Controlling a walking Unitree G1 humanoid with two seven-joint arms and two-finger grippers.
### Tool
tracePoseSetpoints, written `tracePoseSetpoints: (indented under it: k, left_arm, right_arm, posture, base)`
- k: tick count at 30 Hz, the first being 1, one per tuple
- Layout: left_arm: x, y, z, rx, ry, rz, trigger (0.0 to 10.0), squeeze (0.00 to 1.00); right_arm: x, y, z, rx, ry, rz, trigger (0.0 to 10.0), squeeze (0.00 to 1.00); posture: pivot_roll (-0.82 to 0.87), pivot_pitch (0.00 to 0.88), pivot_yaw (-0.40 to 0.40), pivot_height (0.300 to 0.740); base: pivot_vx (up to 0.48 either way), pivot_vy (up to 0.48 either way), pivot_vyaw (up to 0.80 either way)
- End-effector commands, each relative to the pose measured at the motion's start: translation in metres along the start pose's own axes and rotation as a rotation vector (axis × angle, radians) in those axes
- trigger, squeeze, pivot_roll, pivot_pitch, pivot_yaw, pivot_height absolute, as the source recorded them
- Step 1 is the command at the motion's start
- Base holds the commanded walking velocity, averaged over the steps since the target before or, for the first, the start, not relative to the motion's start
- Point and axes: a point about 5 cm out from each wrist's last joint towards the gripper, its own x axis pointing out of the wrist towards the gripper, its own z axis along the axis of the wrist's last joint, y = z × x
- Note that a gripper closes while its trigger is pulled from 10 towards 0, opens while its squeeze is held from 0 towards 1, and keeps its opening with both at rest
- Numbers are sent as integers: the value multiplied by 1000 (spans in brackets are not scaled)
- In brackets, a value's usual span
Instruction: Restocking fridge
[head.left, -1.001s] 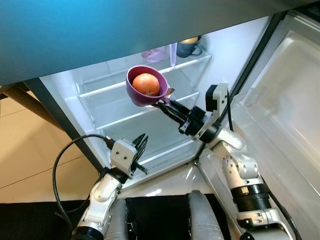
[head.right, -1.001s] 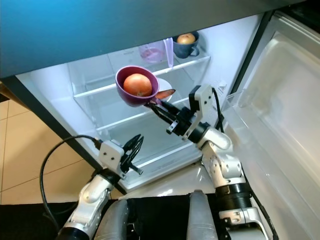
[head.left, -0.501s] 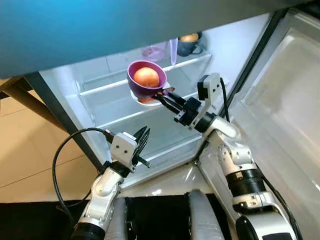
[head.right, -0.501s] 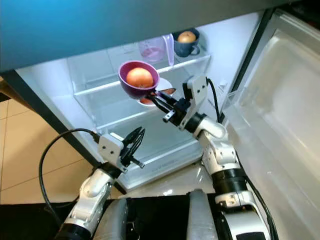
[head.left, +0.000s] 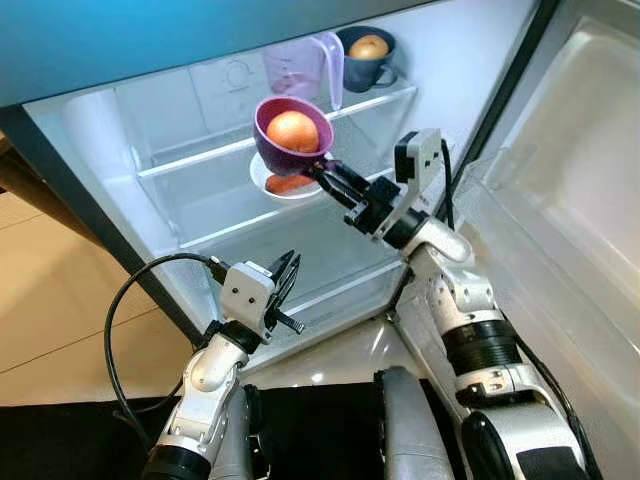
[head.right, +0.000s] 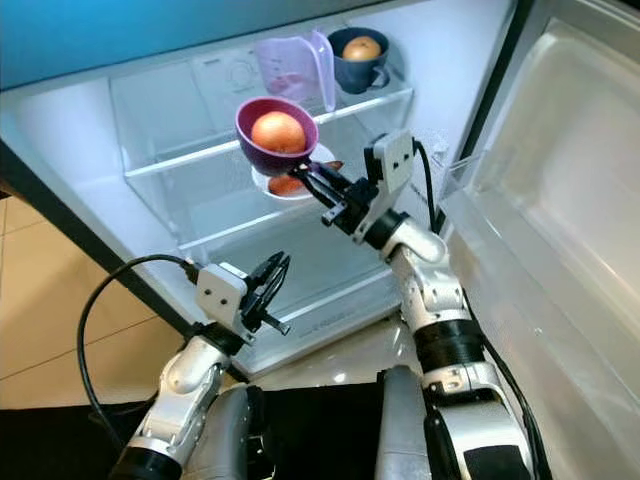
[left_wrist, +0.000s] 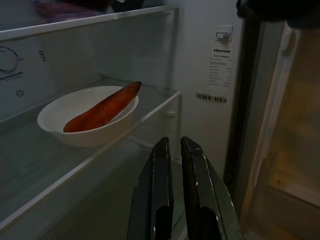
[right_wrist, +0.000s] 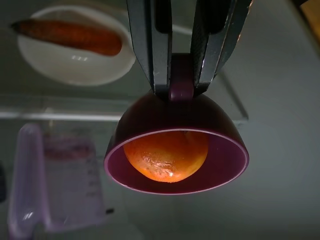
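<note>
The right gripper (head.left: 322, 170) is clamped on the handle of a purple cup (head.left: 291, 142) holding 1 orange fruit (head.left: 293, 131), raised inside the open fridge (head.left: 180, 200) just above a white bowl (head.left: 268, 182) with a carrot (left_wrist: 102, 107) on the middle glass shelf. On the shelf above stand a clear measuring jug (head.left: 303, 68) and a dark blue mug (head.left: 366, 58) holding 1 fruit. The left gripper (head.left: 283, 292) hangs low before the lower shelf, its 2 fingers nearly together with nothing between them.
</note>
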Motion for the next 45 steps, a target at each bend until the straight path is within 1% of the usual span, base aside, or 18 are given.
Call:
tracePoseSetpoints:
  k: [1,5,6,12,15,20,23,25,32,33,35,38,41,42,43,45]
  left_arm:
    - [-1,-4,-1,-15,9,-1,10000,0]
    - [-1,-4,0,-13,7,-3,10000,0]
    - [-1,-5,1,-12,6,-6,10000,0]
    - [-1,-4,2,-10,1,-6,10000,0]
    - [3,-3,8,-7,-24,1,10000,0]
    - [7,-2,13,-4,-46,4,10000,0]
    - [11,-1,18,1,-68,7,10000,0]
    - [12,-1,20,2,-76,7,10000,0]
    - [12,-2,22,2,-82,7,10000,0]
    - [13,-2,22,2,-83,7,10000,0]
    - [15,0,26,7,-99,17,10000,0]
    - [16,1,28,6,-107,25,10000,0]
    - [21,10,39,19,-147,77,10000,0]
    - [21,10,39,19,-147,77,10000,0]
    - [24,15,47,30,-177,99,10000,0]
    - [26,17,51,36,-192,105,10000,0]
  right_arm:
    - [4,1,3,-2,-32,3,10000,0]
    - [7,0,2,-9,-25,6,10000,0]
    - [8,1,1,-15,-24,13,10000,0]
    - [11,0,1,-21,-27,9,10000,0]
    - [17,-3,6,-42,-41,-2,10000,0]
    - [21,-6,9,-59,-44,-11,10000,0]
    - [28,-10,16,-71,-59,-10,10000,0]
    - [32,-10,22,-65,-79,6,10000,0]
    - [41,-11,28,-68,-83,21,10000,0]
    - [43,-11,28,-71,-79,21,10000,0]
    - [50,-14,26,-79,-34,0,10000,0]
    - [52,-15,26,-80,-24,-6,10000,0]
    - [58,-21,22,-60,34,-66,10000,0]
    - [58,-21,22,-60,34,-66,10000,0]
    - [59,-23,21,-57,54,-84,10000,0]
    - [60,-23,21,-57,60,-88,10000,0]
  posture:
    - [-130,237,31,601]
    - [-129,236,28,596]
    - [-129,236,28,586]
    - [-130,234,28,586]
    - [-135,227,26,586]
    - [-136,225,24,586]
    - [-137,228,21,586]
    - [-137,230,19,586]
    - [-140,233,17,586]
    - [-143,234,16,586]
    - [-143,237,12,586]
    - [-142,239,10,586]
    - [-135,245,1,586]
    - [-135,245,1,586]
    - [-133,247,-3,586]
    - [-133,247,-3,586]
  base:
    - [0,0,0]
    - [0,0,0]
    - [0,0,0]
    - [0,0,0]
    - [0,0,0]
    - [0,0,0]
    - [0,0,0]
    - [0,0,0]
    - [0,0,0]
    - [0,0,0]
    - [0,0,0]
    - [0,0,0]
    - [0,0,0]
    - [0,0,0]
    - [0,0,0]
    - [0,0,0]
